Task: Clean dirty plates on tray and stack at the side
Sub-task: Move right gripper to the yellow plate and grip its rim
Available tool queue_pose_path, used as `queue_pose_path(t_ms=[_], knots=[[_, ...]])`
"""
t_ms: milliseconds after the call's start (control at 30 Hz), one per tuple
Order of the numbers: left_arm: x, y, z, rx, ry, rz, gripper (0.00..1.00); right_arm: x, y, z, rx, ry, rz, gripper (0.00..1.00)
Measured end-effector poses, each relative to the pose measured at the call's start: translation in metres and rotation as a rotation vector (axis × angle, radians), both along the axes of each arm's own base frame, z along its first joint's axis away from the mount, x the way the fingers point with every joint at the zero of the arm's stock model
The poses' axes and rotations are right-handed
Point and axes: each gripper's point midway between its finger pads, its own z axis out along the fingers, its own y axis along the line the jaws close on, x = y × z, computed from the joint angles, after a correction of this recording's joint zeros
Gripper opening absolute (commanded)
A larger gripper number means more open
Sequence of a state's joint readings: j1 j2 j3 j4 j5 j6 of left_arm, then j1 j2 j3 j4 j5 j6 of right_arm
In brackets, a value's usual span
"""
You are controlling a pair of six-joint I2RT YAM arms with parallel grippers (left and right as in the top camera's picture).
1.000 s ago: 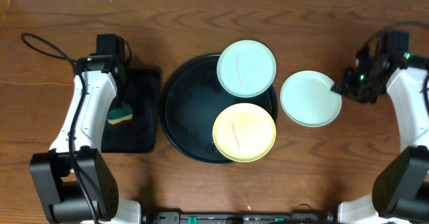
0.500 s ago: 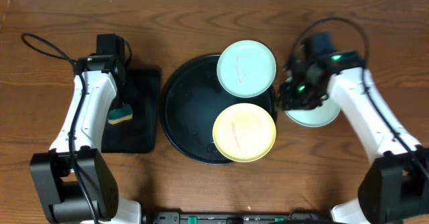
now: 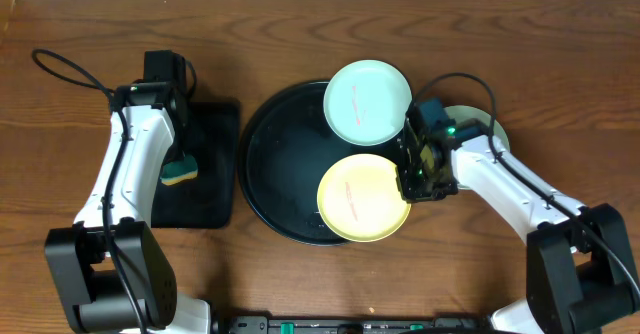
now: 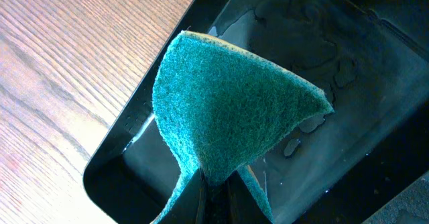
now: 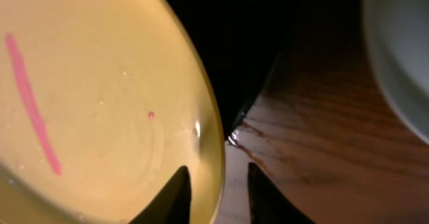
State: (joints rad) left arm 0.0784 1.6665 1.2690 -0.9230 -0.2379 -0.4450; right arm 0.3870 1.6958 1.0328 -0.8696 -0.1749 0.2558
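On the desk, middle: the tray (image 3: 268, 164), round and glossy black, lies flat on the wooden desk (image 3: 290, 34).
Yellow plate: it (image 3: 362, 202) lies face up on the tray's near right part, and its edge hangs out past the tray's rim.
Yellow plate, axis: round, so it has no long axis; the right wrist view shows a pink streak (image 5: 30, 103) slanting across its face, and a small pink dot beside it.
Mint plate on tray: it (image 3: 367, 102) lies face up at the tray's far right, reaching over the rim, just beside the yellow plate; a faint streak runs across it.
Mint plate on desk: it (image 3: 497, 134) lies off the tray to the right, flat on the wood and partly hidden under the right arm.
Right end effector: it (image 5: 218, 190) is low over the yellow plate's right edge, with its jaws partly apart and the rim between them. One finger is over the plate's face and the other outside the rim. A gap shows on each side, so it grips nothing.
Left end effector: it (image 4: 214, 200) is pinched tight on the sponge.
Sponge: it (image 4: 228, 110) is green and bent into a fan that widens away from the fingers; the overhead view shows a yellow side too.
Rectangular tray: it (image 4: 362, 70) is black and wet with droplets, lies left of the round tray, and is under the sponge.
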Motion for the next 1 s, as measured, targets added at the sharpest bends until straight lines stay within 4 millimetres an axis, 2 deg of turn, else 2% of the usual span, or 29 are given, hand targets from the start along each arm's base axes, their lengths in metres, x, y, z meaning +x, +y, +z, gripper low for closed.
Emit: queue_pose_path(t_ms=[100, 300, 567, 667, 833, 1000], knots=[[0.0, 0.0, 0.0, 0.0, -0.001, 0.0, 0.07, -0.001, 0.0, -0.005, -0.002, -0.006, -0.001, 0.21], [0.001, 0.0, 0.0, 0.0, -0.003, 0.0, 0.07, 0.002, 0.003, -0.007, 0.0, -0.025, -0.003, 0.01], [0.001, 0.0, 0.0, -0.003, -0.004, -0.001, 0.08, -0.005, 0.031, -0.001, 0.073, -0.017, 0.046, 0.01], [0.002, -0.004, -0.001, -0.022, -0.007, -0.004, 0.07, 0.006, 0.043, 0.009, 0.103, -0.045, 0.021, 0.01], [0.005, -0.009, -0.002, -0.054, -0.019, -0.013, 0.07, 0.038, 0.07, 0.025, 0.191, -0.151, -0.074, 0.01], [0.007, -0.012, -0.002, -0.069, -0.027, -0.017, 0.07, 0.05, 0.101, 0.021, 0.253, -0.186, -0.124, 0.01]])
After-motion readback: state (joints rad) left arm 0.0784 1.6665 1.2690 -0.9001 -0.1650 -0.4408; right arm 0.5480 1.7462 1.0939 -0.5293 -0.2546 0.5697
